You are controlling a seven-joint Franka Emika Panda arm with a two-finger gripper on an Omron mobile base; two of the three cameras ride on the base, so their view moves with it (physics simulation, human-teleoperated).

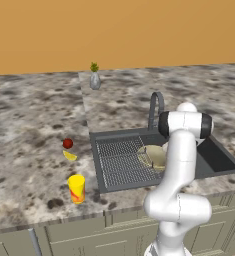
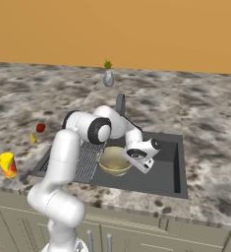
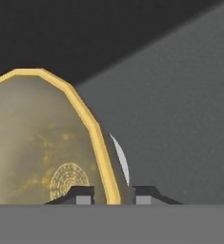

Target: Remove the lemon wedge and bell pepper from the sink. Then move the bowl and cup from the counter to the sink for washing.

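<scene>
Hand view: tool (image 3: 114, 194) straddles the pale rim of the wide olive-gold bowl (image 3: 42, 147), fingers narrowly apart either side; firm grip undetermined. Bowl sits inside the dark grey recessed sink (image 2: 168, 174).

The bowl (image 2: 114, 161) is sitting in the sink (image 2: 167, 170), beside the drainboard (image 1: 120, 161). On the desk (image 1: 29, 125) left of the sink, the bell pepper (image 1: 67, 144) is lying behind the lemon wedge (image 1: 69, 156), the cup (image 1: 76, 188) standing nearer the front edge.
</scene>
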